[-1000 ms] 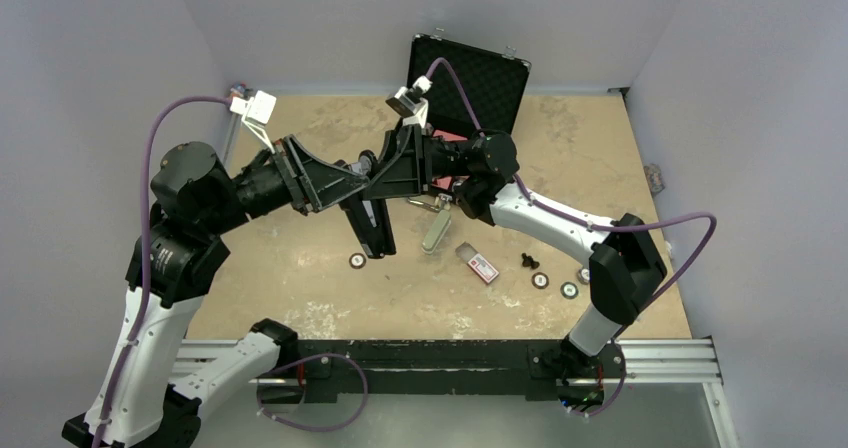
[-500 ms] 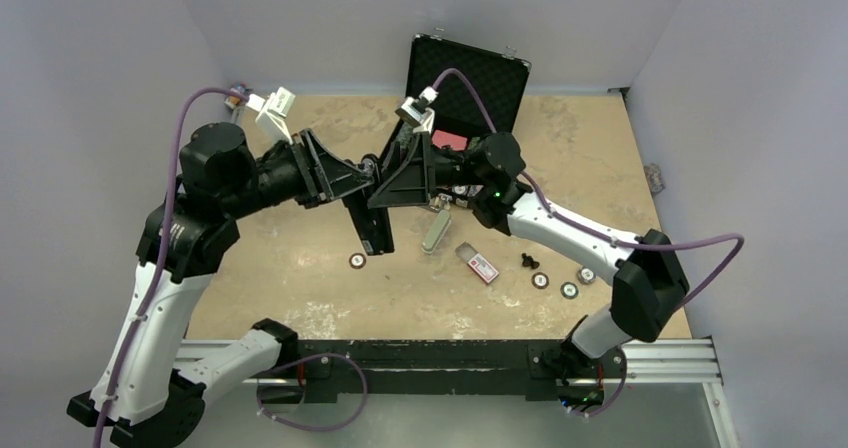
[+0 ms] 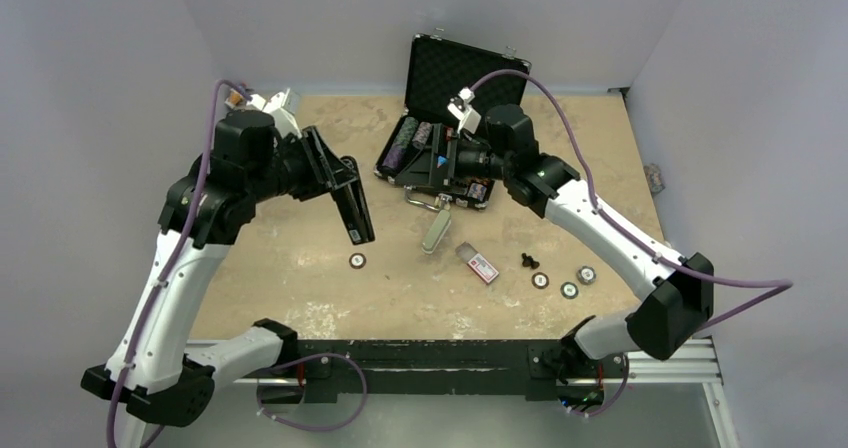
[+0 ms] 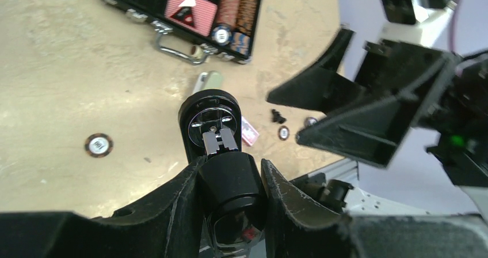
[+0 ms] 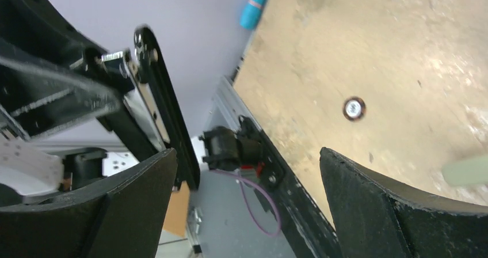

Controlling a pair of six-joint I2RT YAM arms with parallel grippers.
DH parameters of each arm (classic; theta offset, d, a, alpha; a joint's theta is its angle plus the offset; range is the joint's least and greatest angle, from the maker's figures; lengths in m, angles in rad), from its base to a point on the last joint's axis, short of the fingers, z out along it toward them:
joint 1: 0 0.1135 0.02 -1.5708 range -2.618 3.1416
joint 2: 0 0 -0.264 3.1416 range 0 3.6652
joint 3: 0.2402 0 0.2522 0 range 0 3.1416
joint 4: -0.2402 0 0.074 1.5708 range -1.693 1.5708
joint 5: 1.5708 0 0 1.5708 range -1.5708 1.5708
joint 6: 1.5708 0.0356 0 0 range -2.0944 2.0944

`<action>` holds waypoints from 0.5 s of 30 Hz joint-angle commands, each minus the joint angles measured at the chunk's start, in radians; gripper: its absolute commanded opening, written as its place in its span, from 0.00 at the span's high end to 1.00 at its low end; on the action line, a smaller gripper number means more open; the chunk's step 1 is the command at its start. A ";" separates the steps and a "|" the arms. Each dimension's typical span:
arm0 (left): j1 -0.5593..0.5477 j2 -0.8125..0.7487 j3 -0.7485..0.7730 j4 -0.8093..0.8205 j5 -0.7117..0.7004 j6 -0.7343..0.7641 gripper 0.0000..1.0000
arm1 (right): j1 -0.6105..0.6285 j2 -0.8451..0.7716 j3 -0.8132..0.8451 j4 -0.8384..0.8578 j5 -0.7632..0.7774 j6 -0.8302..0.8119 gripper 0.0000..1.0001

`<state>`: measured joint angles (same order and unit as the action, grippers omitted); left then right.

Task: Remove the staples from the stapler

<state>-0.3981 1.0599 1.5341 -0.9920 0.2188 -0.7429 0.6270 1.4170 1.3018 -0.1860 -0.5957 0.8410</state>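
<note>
The black stapler (image 3: 356, 211) hangs nose-down from my left gripper (image 3: 343, 180), above the table's left-middle. In the left wrist view my left gripper (image 4: 230, 171) is shut on the stapler (image 4: 214, 128), whose silver metal parts face the camera. My right gripper (image 3: 443, 164) is open and empty over the open case, well to the right of the stapler. In the right wrist view its jaws (image 5: 247, 154) stand wide apart, and the stapler (image 5: 164, 111) shows at the left, held by the other arm. No loose staples can be made out.
An open black case (image 3: 470, 73) of poker chips stands at the back middle. A pale green object (image 3: 436, 233), a small red-and-white box (image 3: 479, 265) and a small black piece (image 3: 529, 261) lie mid-table. Single chips lie on the left (image 3: 357, 260) and on the right (image 3: 569, 290).
Both grippers were together at the stapler. The right gripper has drawn away to the right over the case, and the left arm has come down lower, still holding the stapler.
</note>
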 commanded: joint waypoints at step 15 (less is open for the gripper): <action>0.253 0.262 -0.353 0.159 -0.106 0.226 1.00 | -0.027 -0.161 -0.022 -0.213 0.099 -0.152 0.01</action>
<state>-0.2035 1.2922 1.2289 -0.9466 0.0975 -0.5991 0.6109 1.2785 1.3010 -0.3901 -0.5148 0.7162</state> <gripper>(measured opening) 0.410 0.986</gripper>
